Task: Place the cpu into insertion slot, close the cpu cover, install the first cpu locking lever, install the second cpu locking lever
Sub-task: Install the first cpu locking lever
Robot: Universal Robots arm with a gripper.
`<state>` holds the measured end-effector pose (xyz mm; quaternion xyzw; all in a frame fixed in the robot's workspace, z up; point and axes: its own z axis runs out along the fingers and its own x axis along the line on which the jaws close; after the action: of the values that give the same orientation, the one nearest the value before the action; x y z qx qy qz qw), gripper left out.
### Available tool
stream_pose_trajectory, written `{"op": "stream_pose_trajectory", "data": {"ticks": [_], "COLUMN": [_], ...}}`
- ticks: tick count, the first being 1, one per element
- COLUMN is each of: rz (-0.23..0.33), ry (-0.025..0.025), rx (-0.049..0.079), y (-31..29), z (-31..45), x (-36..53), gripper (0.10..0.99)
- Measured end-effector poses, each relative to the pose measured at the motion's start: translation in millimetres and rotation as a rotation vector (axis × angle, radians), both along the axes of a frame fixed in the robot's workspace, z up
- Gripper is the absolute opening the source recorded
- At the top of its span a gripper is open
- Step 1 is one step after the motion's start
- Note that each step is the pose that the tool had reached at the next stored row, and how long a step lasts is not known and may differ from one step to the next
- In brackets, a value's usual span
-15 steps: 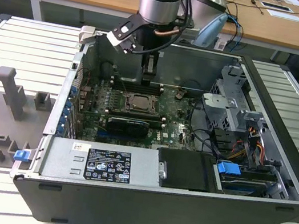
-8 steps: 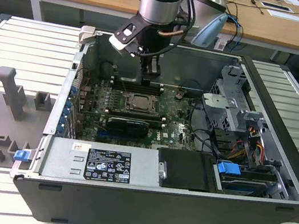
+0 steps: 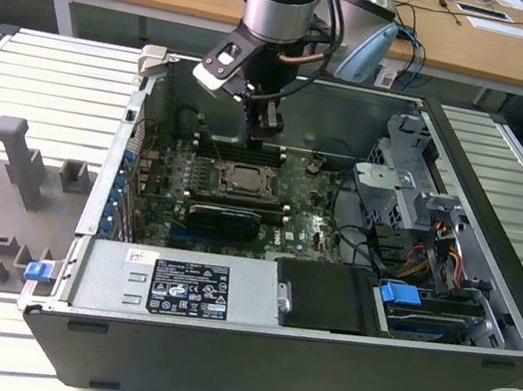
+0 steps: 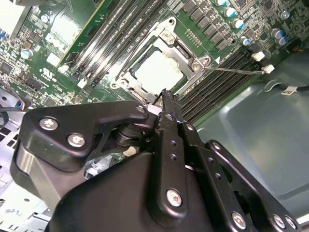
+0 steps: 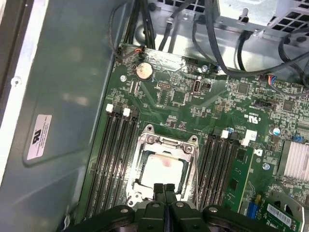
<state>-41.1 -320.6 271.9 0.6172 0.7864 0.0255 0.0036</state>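
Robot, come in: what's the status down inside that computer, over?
Gripper shut, poised at cpu cover edge. Cpu seated beneath it. Nothing blocking, over.

Case: the computer case point(image 3: 311, 376) lies open on the counter point(image 3: 51, 67), mid-scene.
Circuit board: the circuit board point(image 3: 307, 226) lies flat inside the case, in its far half.
Insertion slot: the insertion slot point(image 3: 241, 180) sits on the circuit board, toward the exterior view's left.
Cpu: the cpu point(image 5: 163, 169) lies in the insertion slot.
Cpu cover: the cpu cover point(image 5: 167, 143) lies flat around the cpu.
Memory slots: the memory slots point(image 5: 116, 154) run in rows on both sides of the insertion slot.
Gripper: the gripper point(image 3: 263, 140) is above the insertion slot's far edge.
Expansion card: the expansion card point(image 3: 222, 217) is just near of the insertion slot.
Power supply: the power supply point(image 3: 174, 287) lies along the case's near wall.
Drive cage: the drive cage point(image 3: 404, 160) is at the exterior view's right, inside the case.
Fixture blocks: the fixture blocks point(image 3: 15, 157) stand on the counter, at the exterior view's left of the case.
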Motion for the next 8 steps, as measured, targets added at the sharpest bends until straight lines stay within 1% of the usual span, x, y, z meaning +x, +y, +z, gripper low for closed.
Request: {"op": "stream_pose_trajectory", "data": {"ticks": [8], "rz": [0.063], "ry": [0.0000], "rx": [0.000], "y": [0.0], "z": [0.0], "x": [0.0], "gripper": [0.106]}}
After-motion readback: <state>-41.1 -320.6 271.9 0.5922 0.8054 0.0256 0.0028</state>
